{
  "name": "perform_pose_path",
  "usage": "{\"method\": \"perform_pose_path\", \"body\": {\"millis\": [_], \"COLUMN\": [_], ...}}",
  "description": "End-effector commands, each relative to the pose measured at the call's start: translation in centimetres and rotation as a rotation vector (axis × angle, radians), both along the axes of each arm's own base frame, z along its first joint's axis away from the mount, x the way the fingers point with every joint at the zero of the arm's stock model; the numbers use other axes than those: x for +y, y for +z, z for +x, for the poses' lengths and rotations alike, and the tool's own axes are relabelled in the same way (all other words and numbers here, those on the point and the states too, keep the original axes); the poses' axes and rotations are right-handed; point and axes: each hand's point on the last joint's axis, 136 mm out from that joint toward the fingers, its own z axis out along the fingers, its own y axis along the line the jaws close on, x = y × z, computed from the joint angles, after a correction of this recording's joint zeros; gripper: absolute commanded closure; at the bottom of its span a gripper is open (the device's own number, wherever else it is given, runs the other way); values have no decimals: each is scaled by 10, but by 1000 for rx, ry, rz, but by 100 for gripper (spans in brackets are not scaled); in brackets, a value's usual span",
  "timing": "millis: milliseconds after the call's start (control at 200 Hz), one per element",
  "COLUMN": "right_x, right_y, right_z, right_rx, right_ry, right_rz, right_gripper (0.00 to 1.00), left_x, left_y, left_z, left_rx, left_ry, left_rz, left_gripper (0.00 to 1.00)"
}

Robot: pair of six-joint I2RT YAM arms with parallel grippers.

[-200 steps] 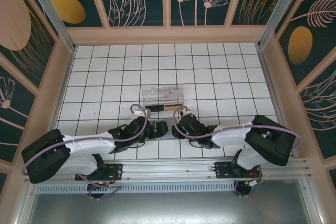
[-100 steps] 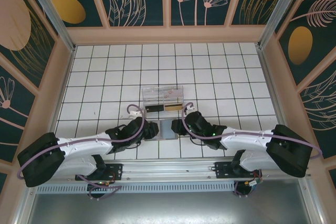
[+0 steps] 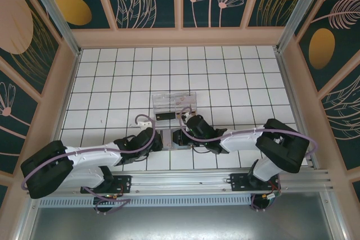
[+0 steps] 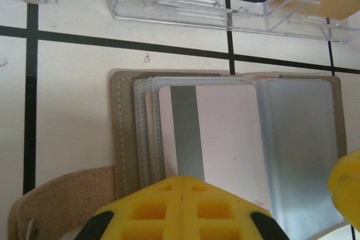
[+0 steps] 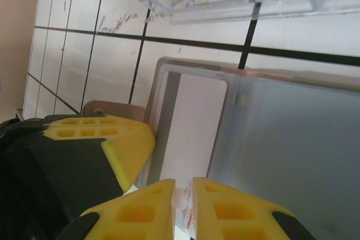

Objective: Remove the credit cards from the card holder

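The top camera looks steeply down from high above the near edge and takes in the whole tiled table [image 3: 112, 82] from far. Both wrist cameras are low and very near, looking down at the table. All three share the card holder [image 3: 169, 137] [image 4: 298, 150] [image 5: 292, 139], its pale card [image 4: 225, 139] [image 5: 191, 127] and the clear tray [image 3: 174, 102] [image 4: 225, 12] [image 5: 225, 4].

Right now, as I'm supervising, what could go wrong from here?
The left end effector and right end effector crowd one edge of the card holder and could collide. The right one reaches only the near edge of the pale card, so a grip may slip. A push could slide the holder into the clear tray beyond.
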Motion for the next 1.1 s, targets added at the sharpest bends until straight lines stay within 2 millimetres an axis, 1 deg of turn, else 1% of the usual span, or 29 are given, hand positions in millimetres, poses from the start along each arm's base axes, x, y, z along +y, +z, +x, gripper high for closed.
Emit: {"method": "perform_pose_path", "body": {"millis": [0,185,270,435,681,1091], "right_x": [15,17,18,17,14,20], "right_y": [11,2,-2,-11,-18,-21], "right_z": [5,4,4,5,5,2], "right_rx": [28,57,71,97,122,144], "right_ry": [6,11,11,6,-4,19], "right_rz": [61,48,41,24,15,38], "right_gripper": [82,82,82,83,83,82], "left_x": [13,17,19,19,15,10], "left_y": [-7,2,2,-4,-6,-13], "left_z": [-3,-2,-3,-7,-9,-13], "left_rx": [8,-14,-16,0,9,39], "left_ry": [23,31,39,27,13,-13], "left_rz": [38,30,22,20,-3,-1], "left_gripper": [99,99,98,98,97,95]}}
